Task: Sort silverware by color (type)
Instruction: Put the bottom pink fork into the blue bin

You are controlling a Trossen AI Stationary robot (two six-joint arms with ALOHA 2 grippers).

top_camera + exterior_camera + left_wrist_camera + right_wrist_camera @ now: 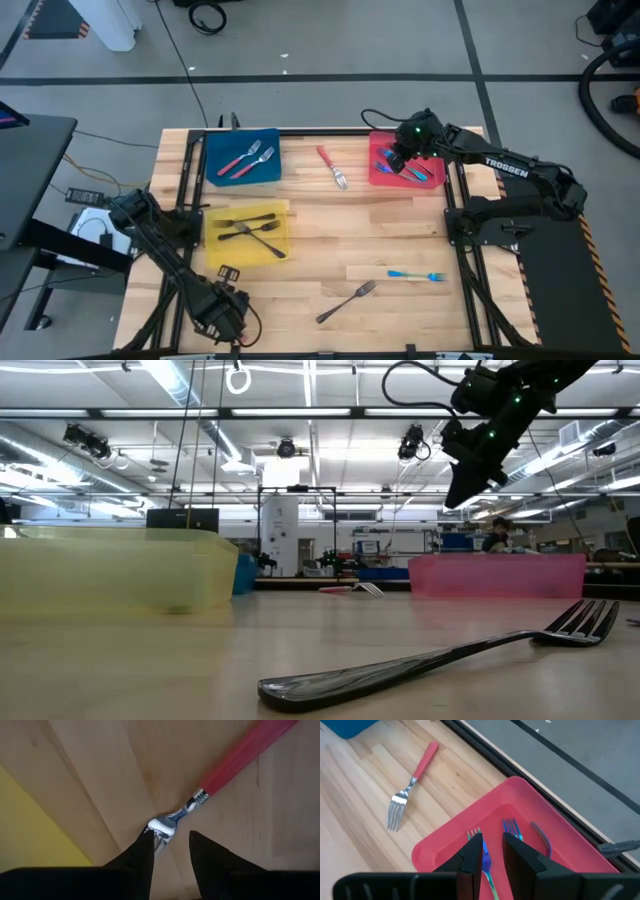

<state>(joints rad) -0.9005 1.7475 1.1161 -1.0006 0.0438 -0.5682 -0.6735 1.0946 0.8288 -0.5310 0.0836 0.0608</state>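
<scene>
In the left wrist view a red-handled fork (235,762) lies on the wooden table beside a yellow edge (30,825). Its silver head sits under my open left gripper (170,837), and one finger hides the tines. In the high view the left gripper (222,310) stands at the table's near left, with no red fork showing there. My right gripper (405,160) hangs open above the red tray (440,845). Through its gap (492,837) a blue fork (486,865) shows lying in the tray, with others beside it. My left gripper points down with its fingers on either side of the fork's silver head (165,826). One fingertip (147,840) covers the tines. Whether it touches them I cannot tell. The fork lies flat on the wood.
The blue tray (212,175) holds two red forks, and the yellow tray (212,250) holds dark ones. Loose on the table lie a red fork (333,167), a blue fork (415,274) and a black fork (348,300), which the low view shows close up (440,660).
</scene>
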